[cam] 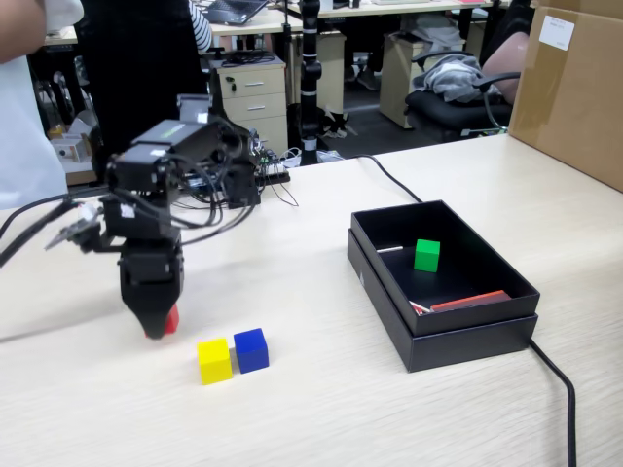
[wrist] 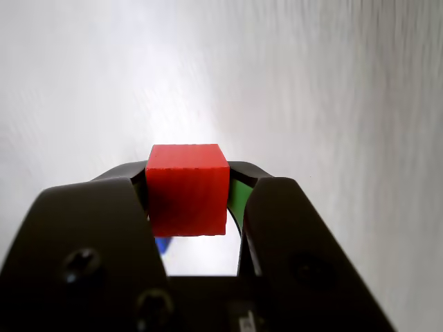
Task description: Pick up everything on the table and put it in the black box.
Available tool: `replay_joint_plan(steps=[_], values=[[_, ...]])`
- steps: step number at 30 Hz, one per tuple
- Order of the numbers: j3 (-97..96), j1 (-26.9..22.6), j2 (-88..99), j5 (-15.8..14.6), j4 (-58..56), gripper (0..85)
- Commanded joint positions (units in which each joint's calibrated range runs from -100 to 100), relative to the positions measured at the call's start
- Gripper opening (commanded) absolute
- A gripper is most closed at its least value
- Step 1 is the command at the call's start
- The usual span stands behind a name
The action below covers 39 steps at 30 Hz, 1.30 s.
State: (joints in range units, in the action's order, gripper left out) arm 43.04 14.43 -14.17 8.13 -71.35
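Four cubes are seen across the two views. At the left of the fixed view, the hand [cam: 157,329] is pointed straight down at the bench [cam: 321,409], and the red cube [cam: 169,322] is pinched at its tip, low over or on the surface; contact with the bench cannot be told. In the wrist view the red cube [wrist: 187,189] is clamped between the two dark jaws of the hand [wrist: 192,200], the left one pressed flat on its side; a green strip is seen inside the right jaw, and a small blue patch shows below the cube. Just right of the hand in the fixed view, the yellow cube [cam: 214,360] and the blue cube [cam: 251,349] are set side by side on the bench, touching or nearly so, yellow on the left. Further right, well apart from those, the black box [cam: 458,336] is seen nested in its lid, and the green cube [cam: 426,255] is resting on its floor toward the far side. A thin red strip and a small white item are also lying inside the box. A black cable [cam: 555,379] is run along the bench past the box's right corner. A brown carton [cam: 574,88] is standing at the far right edge.
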Motion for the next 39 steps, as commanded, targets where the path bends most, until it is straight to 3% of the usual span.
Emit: replay_joint_plan(steps=[1, 6, 13, 21, 31, 34, 36, 39], values=[[-6.50, -3.17, 26.05, -1.61, 0.21, 6.8], [-20.74, -12.80, 43.95, -6.30, 0.21, 6.8], [-12.76, -25.05, 32.71, -13.19, 0.29, 6.8], [10.09, -29.30, 2.64, -15.48, 0.29, 6.9], [17.79, -30.33, -17.21, -16.95, 0.29, 7.8], [16.07, -30.18, -17.09, -17.14, -0.14, 28.2], [15.71, -30.09, -15.72, -17.14, -0.23, 36.0], [14.89, -29.89, -10.44, -17.14, -0.40, 38.6]])
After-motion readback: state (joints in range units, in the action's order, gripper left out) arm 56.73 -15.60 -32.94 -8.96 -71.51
